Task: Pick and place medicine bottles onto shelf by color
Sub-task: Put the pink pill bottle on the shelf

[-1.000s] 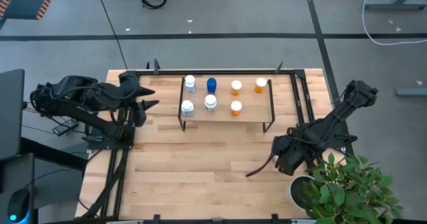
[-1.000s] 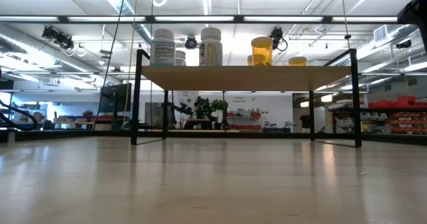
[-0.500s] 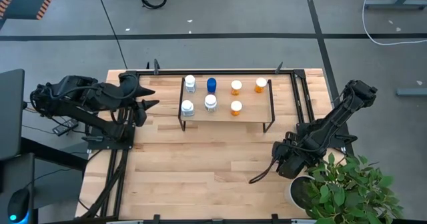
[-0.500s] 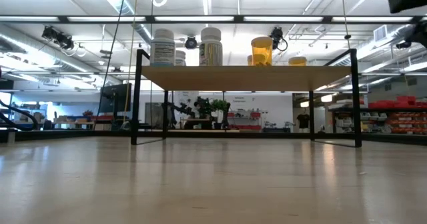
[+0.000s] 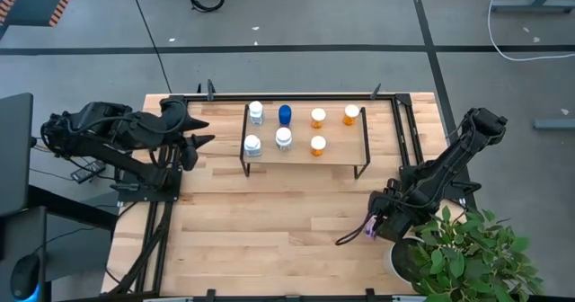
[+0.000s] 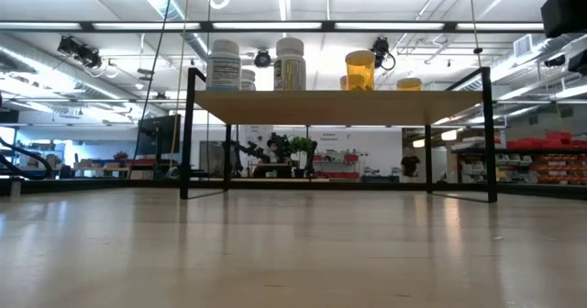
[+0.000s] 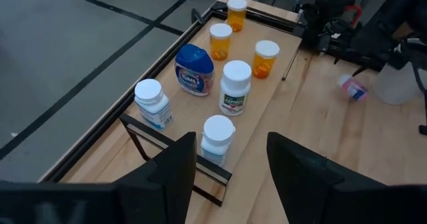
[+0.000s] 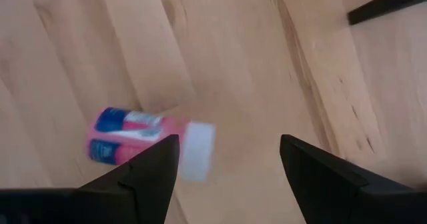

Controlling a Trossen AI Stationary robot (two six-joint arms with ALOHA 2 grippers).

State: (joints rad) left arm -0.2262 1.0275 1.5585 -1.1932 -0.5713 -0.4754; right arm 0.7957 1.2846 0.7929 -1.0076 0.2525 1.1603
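Observation:
The shelf (image 5: pixel 304 155) stands at the table's far middle on thin black legs. On it stand three white medicine bottles (image 5: pixel 284 138), a blue one (image 5: pixel 285 114) and three orange ones (image 5: pixel 318 145). A pink bottle (image 8: pixel 133 140) with a white cap (image 8: pixel 199 144) lies on its side on the table near the right edge (image 5: pixel 369 231). My right gripper (image 8: pixel 230 167) hangs open just above it, pointing down, with the cap end between its fingers and untouched. My left gripper (image 7: pixel 233 164) waits open in the air left of the shelf (image 5: pixel 202 131).
A potted plant (image 5: pixel 472 253) in a white pot (image 5: pixel 402 257) stands at the near right corner, close to my right arm. Black rails (image 5: pixel 404 127) run along the table's sides. Bare wood (image 5: pixel 269 230) lies in front of the shelf.
My right gripper has sunk toward the table and drifted toward the near edge, down over the pink bottle, which now shows beside it in the high view. The bottles on the shelf have stayed as they were.

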